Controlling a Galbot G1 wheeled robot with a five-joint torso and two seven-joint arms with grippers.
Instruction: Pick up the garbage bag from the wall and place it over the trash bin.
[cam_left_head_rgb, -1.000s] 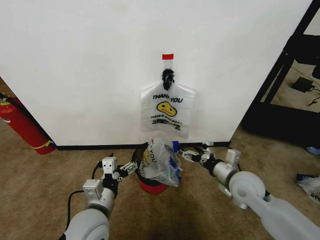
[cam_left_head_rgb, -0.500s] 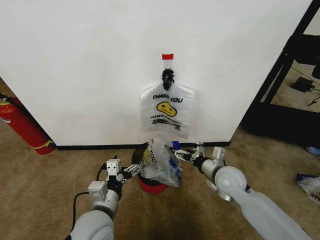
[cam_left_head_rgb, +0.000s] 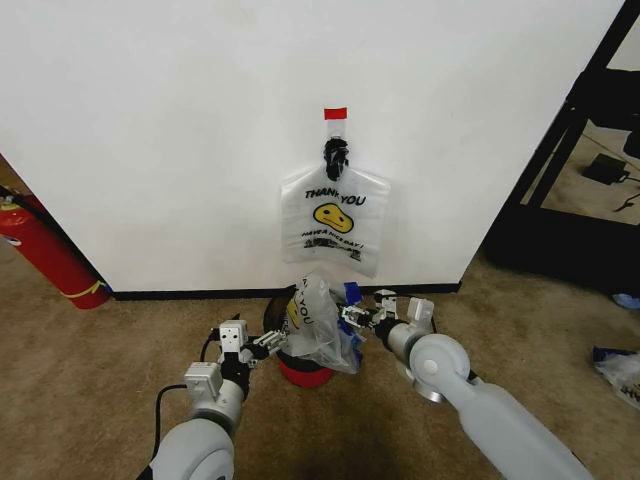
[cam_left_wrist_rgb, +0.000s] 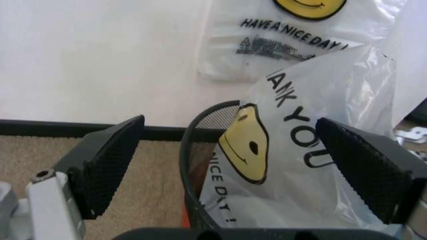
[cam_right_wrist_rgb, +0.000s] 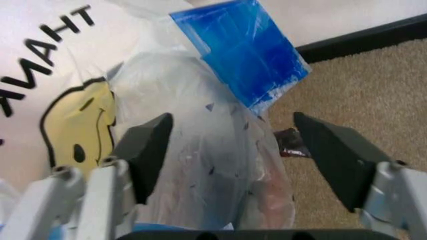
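Down on the carpet by the wall (cam_left_head_rgb: 150, 120), the garbage bag (cam_left_head_rgb: 320, 325) sits crumpled in the trash bin (cam_left_head_rgb: 300, 372), its upper part standing above the rim and leaning toward the robot's right, not yet spread over the edge. Its blue patches (cam_right_wrist_rgb: 243, 47) show on the side nearest the right gripper (cam_left_head_rgb: 352, 318), which is pushed up against the plastic with its jaws apart, one finger on either side of the blue-marked fold. That looks like a deliberate aim: the patches seem to mark the rim, the part to pinch in order to pull the mouth open. The left gripper (cam_left_head_rgb: 268, 342) waits just beside the bin on the opposite side, jaws also wide apart, with the mesh rim and the printed smiley framed between its fingers (cam_left_wrist_rgb: 110, 160); I'd judge it is set to take the other side of the rim so the two can stretch the bag across the bin. On the black hook (cam_left_head_rgb: 335, 155) above, under the red tape strip (cam_left_head_rgb: 335, 113), a flat bag (cam_left_head_rgb: 335, 220) of the same print hangs against the wall.
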